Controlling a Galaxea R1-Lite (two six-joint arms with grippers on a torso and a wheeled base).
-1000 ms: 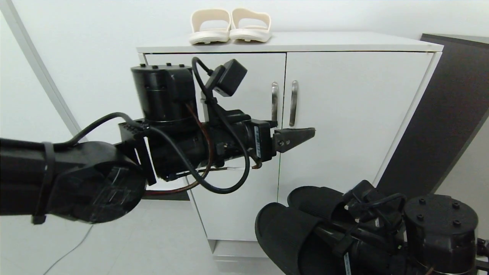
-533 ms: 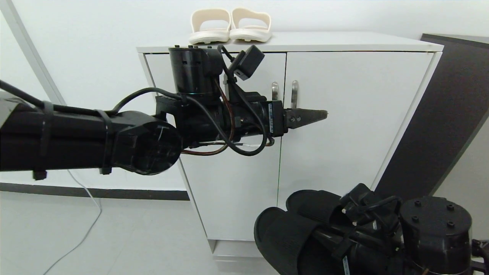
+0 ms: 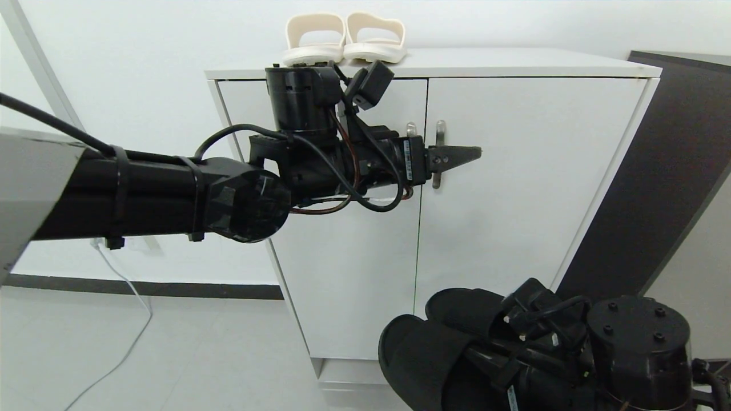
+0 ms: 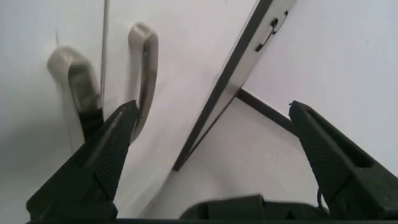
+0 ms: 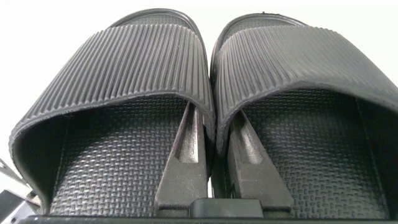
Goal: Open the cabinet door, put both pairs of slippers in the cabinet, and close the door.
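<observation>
At 12 o'clock in the head view, cream slippers (image 3: 344, 39) sit on top of the cabinet (image 3: 514, 200), doors shut; the left gripper (image 3: 460, 157) lies in from 9 o'clock, its tip across the right-door handle (image 3: 438, 137), and the black slippers (image 3: 440, 342) hang at 5 o'clock. Left wrist view: fingers (image 4: 99, 162) spread wide and released, one just in front of the two handles, contact not discernible. Right wrist view: right gripper (image 5: 214, 134) fingers (image 5: 186, 155) lie inside the black pair, one in each slipper, clamping the adjoining inner walls between them.
</observation>
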